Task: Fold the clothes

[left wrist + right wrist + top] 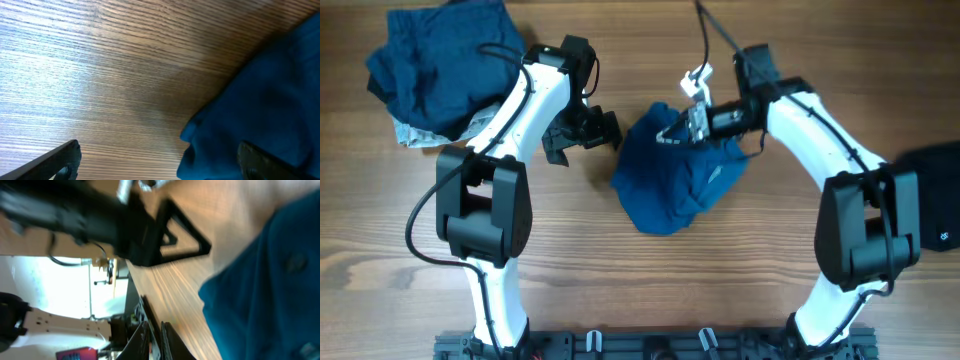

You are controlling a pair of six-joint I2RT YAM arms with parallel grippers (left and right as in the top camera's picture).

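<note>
A crumpled blue garment (675,180) lies in the middle of the wooden table. My left gripper (588,140) is open just left of it. In the left wrist view the left gripper's jaws (160,165) are spread wide, and the garment's edge (260,95) reaches in by the right finger. My right gripper (672,132) is at the garment's upper edge. In the right wrist view its fingers (155,330) are pressed together with no cloth seen between them, and the garment (270,280) lies to the right.
A heap of dark blue clothes (440,65) over a grey piece sits at the back left. A dark garment (935,195) lies at the right edge. The left arm's black gripper (170,240) shows in the right wrist view.
</note>
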